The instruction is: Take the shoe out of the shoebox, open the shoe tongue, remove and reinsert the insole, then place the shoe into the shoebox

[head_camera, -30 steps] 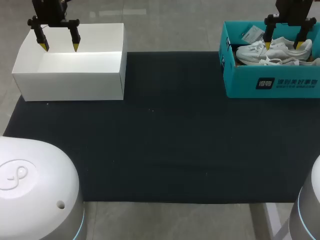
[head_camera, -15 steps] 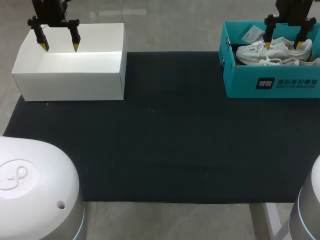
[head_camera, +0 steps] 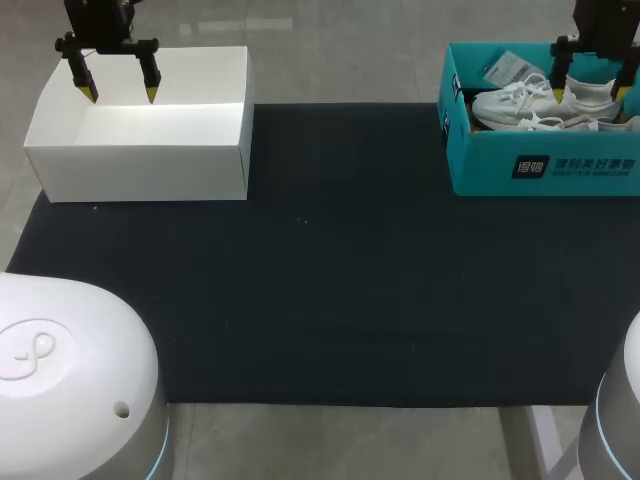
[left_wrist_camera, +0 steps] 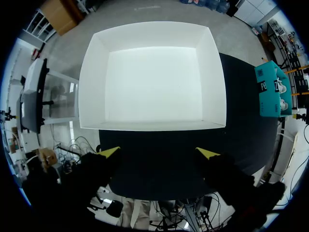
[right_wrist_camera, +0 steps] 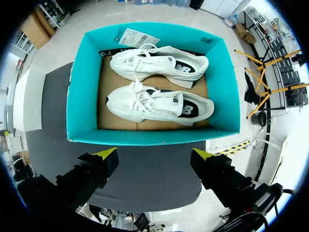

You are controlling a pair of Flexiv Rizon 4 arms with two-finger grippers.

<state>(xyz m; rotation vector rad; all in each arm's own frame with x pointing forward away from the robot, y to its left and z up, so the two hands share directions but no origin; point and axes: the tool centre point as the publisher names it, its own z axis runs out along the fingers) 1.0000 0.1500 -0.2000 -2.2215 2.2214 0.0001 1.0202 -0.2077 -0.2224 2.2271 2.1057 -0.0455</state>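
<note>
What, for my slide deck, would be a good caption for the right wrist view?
Open right tool looking down into the teal shoebox, two white shoes lying side by side inside.

A robotics lab or test bench is indicated. A left gripper (head_camera: 120,97) and a right gripper (head_camera: 590,93) with yellow tips are hung over a black mat (head_camera: 330,300), on which a white open box (head_camera: 140,165) and a teal shoebox (head_camera: 540,170) holding white sneakers (right_wrist_camera: 154,104) are set out.

Dark print (head_camera: 575,166) on shoebox (head_camera: 485,165) front wall, paper tag (right_wrist_camera: 138,37) at its far wall: both unreadable.
</note>
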